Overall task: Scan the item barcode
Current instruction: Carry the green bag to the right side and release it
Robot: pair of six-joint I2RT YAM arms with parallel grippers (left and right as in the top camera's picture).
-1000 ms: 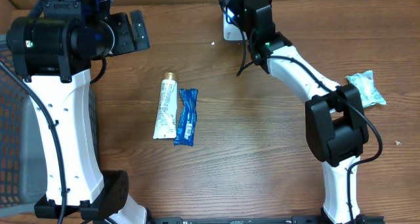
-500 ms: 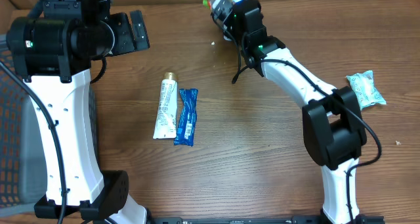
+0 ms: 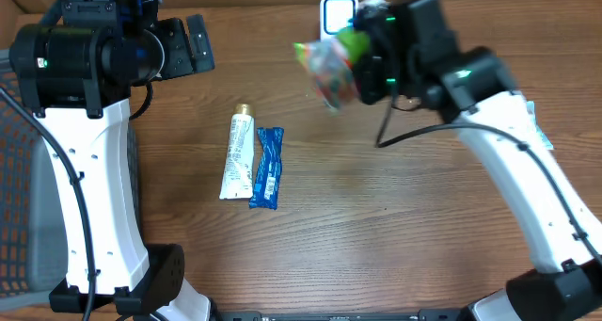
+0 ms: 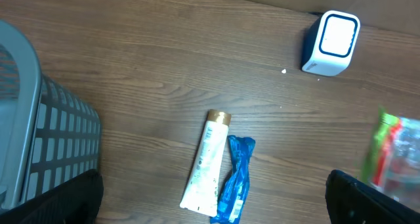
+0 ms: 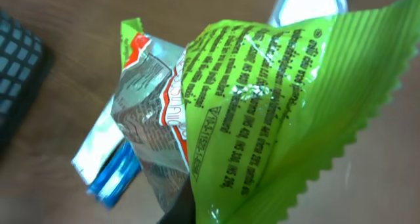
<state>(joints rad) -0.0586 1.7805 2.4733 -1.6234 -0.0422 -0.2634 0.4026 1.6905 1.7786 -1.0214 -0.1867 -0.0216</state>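
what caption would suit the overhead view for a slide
Right gripper holds a green snack bag beside the white scanner; tube and blue packet lie nearby.

Mock shop checkout bench: wooden table (image 3: 376, 227), scanner (image 4: 331, 43), grey basket (image 4: 59, 138)

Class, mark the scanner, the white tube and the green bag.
scanner (image 4: 336, 35), left wrist view, on its white front face.
white tube (image 3: 236, 159), overhead view, middle of its body.
green bag (image 5: 282, 99), right wrist view, on its printed panel.

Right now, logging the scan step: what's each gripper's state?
Left gripper: open, holding nothing.
Right gripper: shut on the green bag.
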